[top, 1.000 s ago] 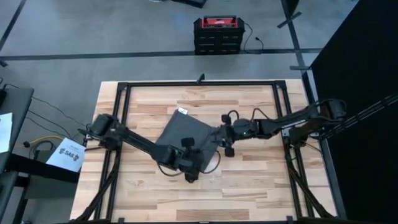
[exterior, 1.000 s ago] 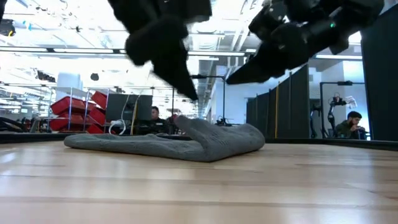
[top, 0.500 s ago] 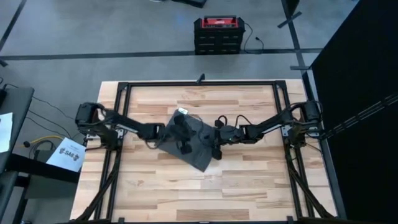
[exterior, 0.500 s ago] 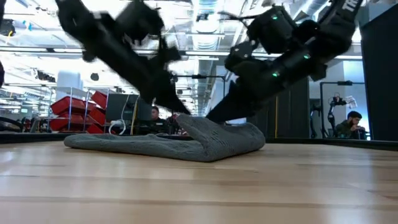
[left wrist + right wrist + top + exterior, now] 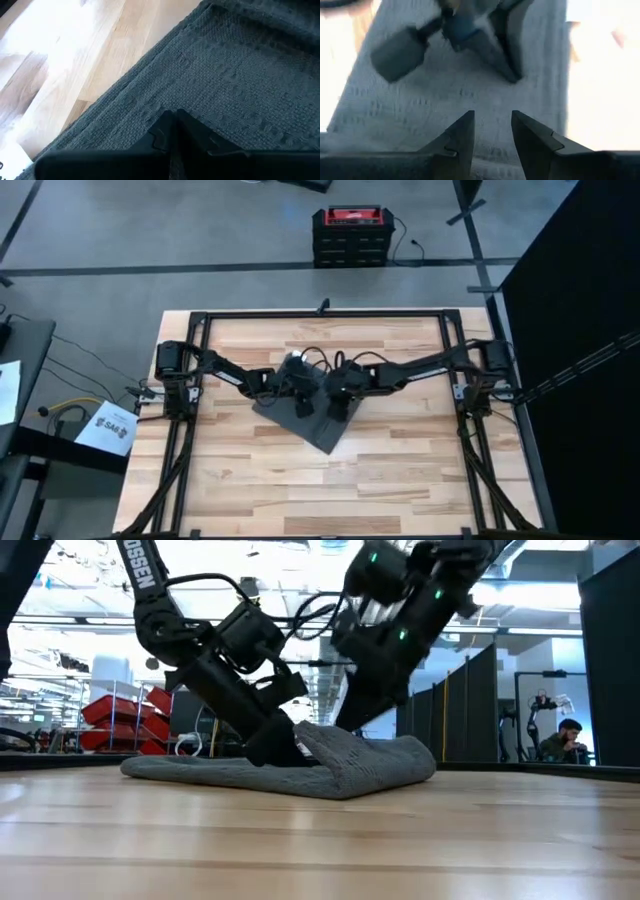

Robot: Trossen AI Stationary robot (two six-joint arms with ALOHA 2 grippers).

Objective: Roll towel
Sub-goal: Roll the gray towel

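Observation:
The dark grey towel (image 5: 322,432) lies in the middle of the table, flat on its left part (image 5: 200,770) and folded over into a thick hump on its right (image 5: 385,758). My left gripper (image 5: 303,402) is shut and reaches down to the flat cloth just behind the hump (image 5: 268,750). My right gripper (image 5: 338,405) is open and stands right beside it over the hump (image 5: 350,723). In the right wrist view its two fingers (image 5: 492,120) frame bare cloth, with the left gripper beyond. Whether the right gripper touches the towel I cannot tell. My left gripper sets its shut fingertips (image 5: 172,117) down on the towel's flat woven surface (image 5: 210,85), a little in from one edge. The fingers come slanting down from the table's left side. The cloth lies flat on the table under them, and no cloth shows between the fingers.
A black frame rail (image 5: 320,313) runs around the tabletop. A red and black case (image 5: 348,235) stands on the floor beyond the far edge. Bare wood (image 5: 320,490) lies between the towel and the near edge. A person (image 5: 565,740) sits far behind the table.
My left gripper has swung from the towel's near corner toward the far edge and come down onto the cloth. My right gripper has gone toward the table's left and dropped low over the folded part. The two now stand side by side.

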